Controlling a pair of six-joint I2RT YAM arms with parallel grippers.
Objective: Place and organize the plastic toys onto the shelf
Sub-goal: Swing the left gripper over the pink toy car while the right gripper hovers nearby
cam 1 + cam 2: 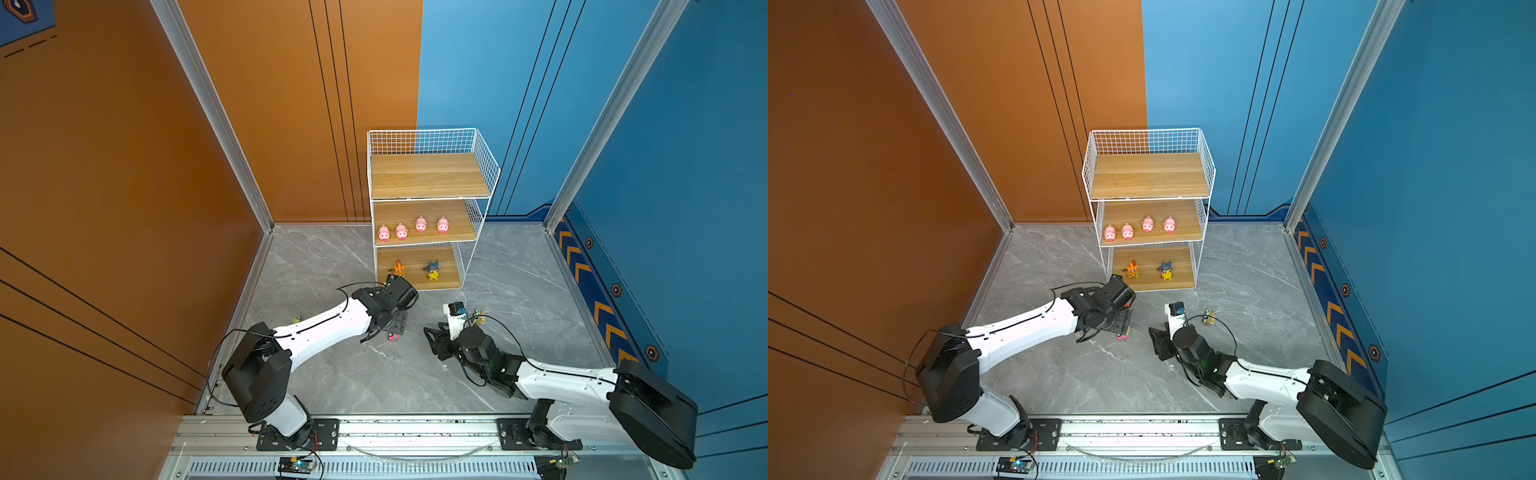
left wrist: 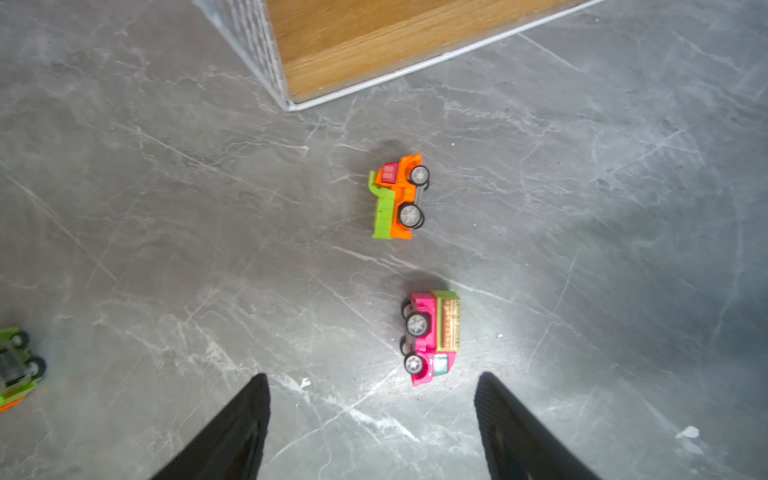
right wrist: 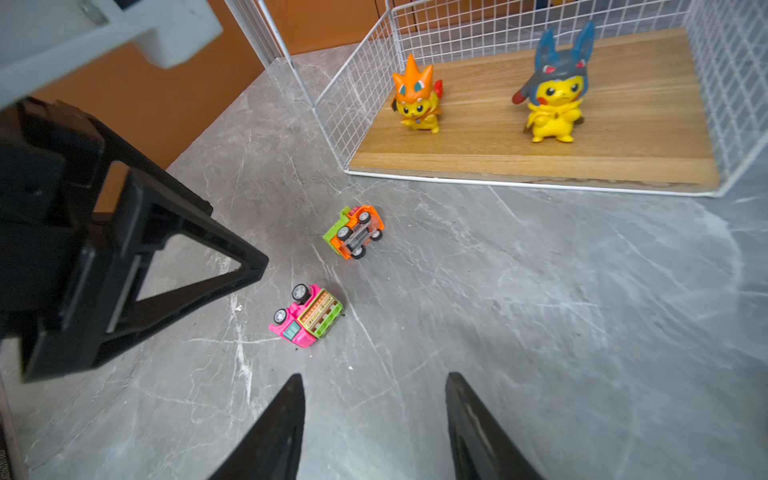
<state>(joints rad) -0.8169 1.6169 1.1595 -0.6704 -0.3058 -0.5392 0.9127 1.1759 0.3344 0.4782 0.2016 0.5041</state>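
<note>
Pigs (image 1: 421, 224) line the shelf's (image 1: 428, 178) middle board, while the pink car (image 2: 430, 336) and orange car (image 2: 399, 195) lie tipped sideways on the floor (image 2: 166, 208) before it, the left gripper (image 2: 372, 376) and right gripper (image 3: 375, 375) both open and empty, seemingly poised for a pickup.

No lettering is coming through legibly; the pink car (image 3: 306, 316) is carrying a strip of letters along its side panel, too blurred to read
</note>
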